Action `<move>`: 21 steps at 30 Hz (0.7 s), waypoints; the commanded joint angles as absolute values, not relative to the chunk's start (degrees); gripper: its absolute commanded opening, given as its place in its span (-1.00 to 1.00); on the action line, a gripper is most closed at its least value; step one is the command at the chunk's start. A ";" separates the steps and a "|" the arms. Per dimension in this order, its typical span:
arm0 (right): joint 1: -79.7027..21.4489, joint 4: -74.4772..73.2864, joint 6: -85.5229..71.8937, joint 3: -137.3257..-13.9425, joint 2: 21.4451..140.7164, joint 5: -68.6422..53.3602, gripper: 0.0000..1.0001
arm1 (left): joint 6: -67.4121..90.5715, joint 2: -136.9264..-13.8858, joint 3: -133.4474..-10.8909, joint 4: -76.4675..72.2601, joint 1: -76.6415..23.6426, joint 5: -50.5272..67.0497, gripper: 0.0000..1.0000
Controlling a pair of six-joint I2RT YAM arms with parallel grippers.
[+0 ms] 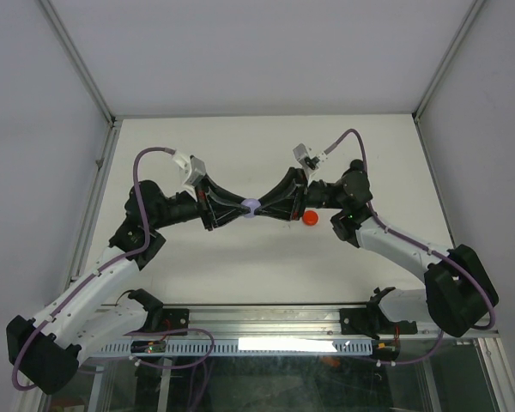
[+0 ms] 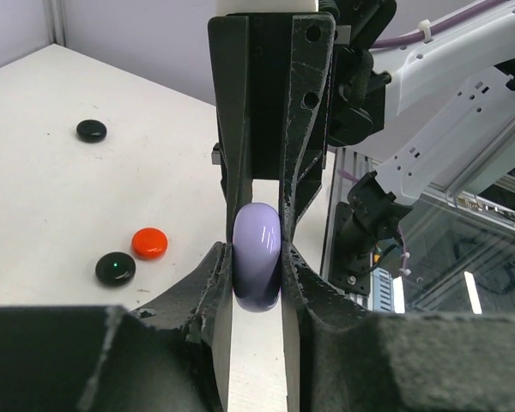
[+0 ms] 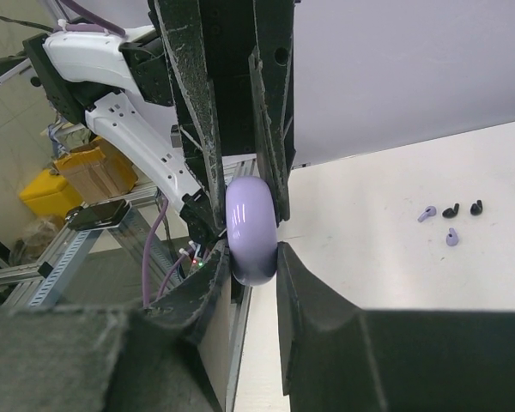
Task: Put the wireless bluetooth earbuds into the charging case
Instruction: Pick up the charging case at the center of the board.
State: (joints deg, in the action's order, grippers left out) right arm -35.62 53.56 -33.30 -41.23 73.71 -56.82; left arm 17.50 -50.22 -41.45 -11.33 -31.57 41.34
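Two grippers meet above the middle of the table (image 1: 240, 154). The left gripper (image 1: 239, 209) and the right gripper (image 1: 262, 209) are both clamped, from opposite sides, on the lavender charging case (image 2: 257, 266). It hangs in the air between them, on edge, its long axis upright in the wrist views. The purple earbuds (image 3: 427, 213) lie down on the table, well apart from the case, beside two black ones (image 3: 476, 207). Which arm sits nearer them cannot be told; one would likely have to release the case to fetch them.
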 commanded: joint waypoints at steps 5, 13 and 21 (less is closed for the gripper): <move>-37.60 56.87 -31.50 -43.24 74.72 -57.34 -0.32 | 20.76 -49.03 -40.16 -19.81 -31.99 39.26 -0.75; -38.50 58.08 -31.27 -43.45 76.02 -57.22 -0.35 | 21.98 -49.45 -39.42 -21.93 -31.99 39.58 -0.78; -38.50 60.61 -32.42 -42.91 75.38 -56.85 -0.29 | 21.00 -49.27 -38.78 -21.18 -31.99 39.39 -0.78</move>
State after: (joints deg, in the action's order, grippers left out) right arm -38.30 55.75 -32.10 -41.23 76.36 -56.82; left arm 21.63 -50.13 -39.38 -18.44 -31.57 40.38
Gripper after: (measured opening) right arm 0.338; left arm 0.238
